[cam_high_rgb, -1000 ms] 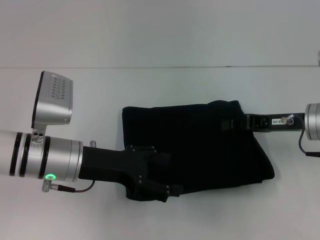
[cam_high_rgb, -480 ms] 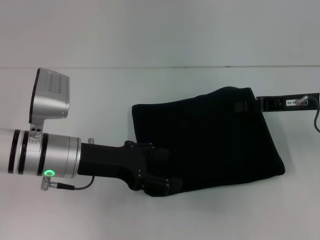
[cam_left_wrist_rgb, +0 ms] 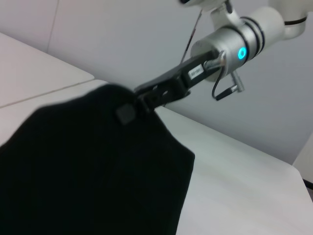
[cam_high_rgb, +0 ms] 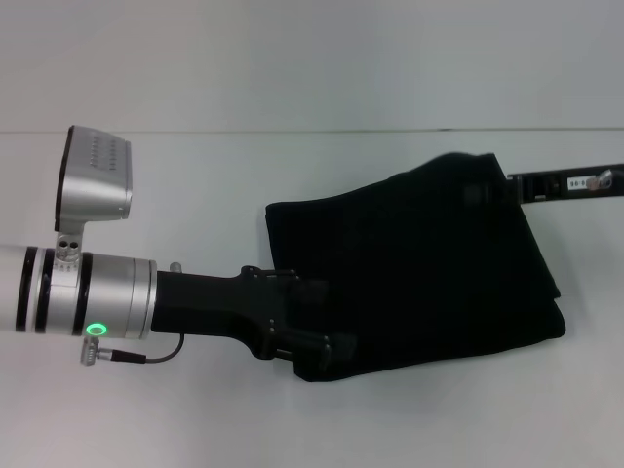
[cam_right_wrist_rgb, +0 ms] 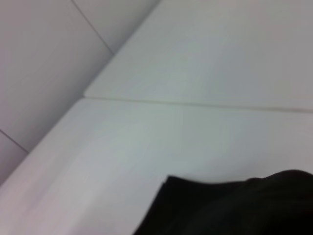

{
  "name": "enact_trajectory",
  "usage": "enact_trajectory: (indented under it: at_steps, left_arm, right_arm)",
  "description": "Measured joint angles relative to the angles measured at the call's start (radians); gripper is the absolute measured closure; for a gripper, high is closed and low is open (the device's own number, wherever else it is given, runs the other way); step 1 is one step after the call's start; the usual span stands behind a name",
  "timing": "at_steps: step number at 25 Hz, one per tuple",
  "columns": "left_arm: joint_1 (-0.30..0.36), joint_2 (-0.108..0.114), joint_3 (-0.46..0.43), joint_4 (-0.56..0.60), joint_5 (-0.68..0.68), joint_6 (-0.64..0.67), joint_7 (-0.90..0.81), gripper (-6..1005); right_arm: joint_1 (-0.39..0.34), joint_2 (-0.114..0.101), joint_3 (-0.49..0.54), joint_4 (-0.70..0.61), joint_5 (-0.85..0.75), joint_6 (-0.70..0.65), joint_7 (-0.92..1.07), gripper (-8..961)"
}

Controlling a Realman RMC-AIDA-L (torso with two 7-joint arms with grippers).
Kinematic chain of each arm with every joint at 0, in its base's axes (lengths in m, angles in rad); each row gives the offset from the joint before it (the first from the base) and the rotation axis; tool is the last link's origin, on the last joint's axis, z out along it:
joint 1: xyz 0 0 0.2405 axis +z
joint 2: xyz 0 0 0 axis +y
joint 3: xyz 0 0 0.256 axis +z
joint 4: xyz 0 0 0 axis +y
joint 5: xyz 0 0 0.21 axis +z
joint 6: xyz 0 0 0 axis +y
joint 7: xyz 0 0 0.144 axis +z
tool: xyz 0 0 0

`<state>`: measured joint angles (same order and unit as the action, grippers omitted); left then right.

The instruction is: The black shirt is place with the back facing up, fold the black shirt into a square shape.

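From the head view, the left tool (cam_high_rgb: 327,353) reaches in level from the left and hovers open over the near-left corner of the black shirt (cam_high_rgb: 419,263), which lies folded on the white tabletop (cam_high_rgb: 195,166). The right tool (cam_high_rgb: 487,192) clamps the far-right corner, its arm cut off by the frame. Its small white label is unreadable. In the left wrist view, the right tool (cam_left_wrist_rgb: 139,104) grips the raised shirt (cam_left_wrist_rgb: 93,166) edge. The right wrist view shows only shirt (cam_right_wrist_rgb: 234,205), tabletop and wall.

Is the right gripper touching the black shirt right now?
Touching. In the left wrist view the right gripper is closed on the raised far corner of the shirt, cloth bunched at its tip. The head view shows the same grip.
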<state>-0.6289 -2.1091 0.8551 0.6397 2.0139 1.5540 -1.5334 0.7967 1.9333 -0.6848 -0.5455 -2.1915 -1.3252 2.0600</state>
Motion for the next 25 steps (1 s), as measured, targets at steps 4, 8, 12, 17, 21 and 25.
enact_trajectory:
  at_steps: [4,8,12,17,21,25]
  left_arm:
    - [0.000,0.001,-0.012,0.000,0.000,0.004,-0.003,132]
    - [0.000,0.002,-0.022,0.000,0.000,0.007,-0.006,137]
    - [-0.001,0.003,-0.030,0.000,0.000,0.008,-0.030,142]
    - [-0.001,0.003,-0.028,0.000,0.002,0.008,-0.047,148]
    - [-0.002,0.003,-0.025,-0.004,0.006,0.007,-0.056,153]
    - [-0.002,-0.002,-0.023,-0.008,0.007,0.000,-0.062,158]
  right_arm:
    - [0.002,0.000,0.000,-0.035,0.018,-0.022,0.006,913]
    - [-0.005,-0.007,0.006,-0.056,0.020,-0.052,0.007,914]
    - [-0.011,-0.011,0.015,-0.077,0.021,-0.084,0.014,914]
    - [-0.028,-0.009,0.002,-0.063,0.001,-0.057,0.015,896]
    - [-0.037,-0.003,-0.001,-0.036,-0.052,0.001,0.009,877]
    - [-0.040,-0.002,-0.002,0.003,-0.101,0.071,0.001,859]
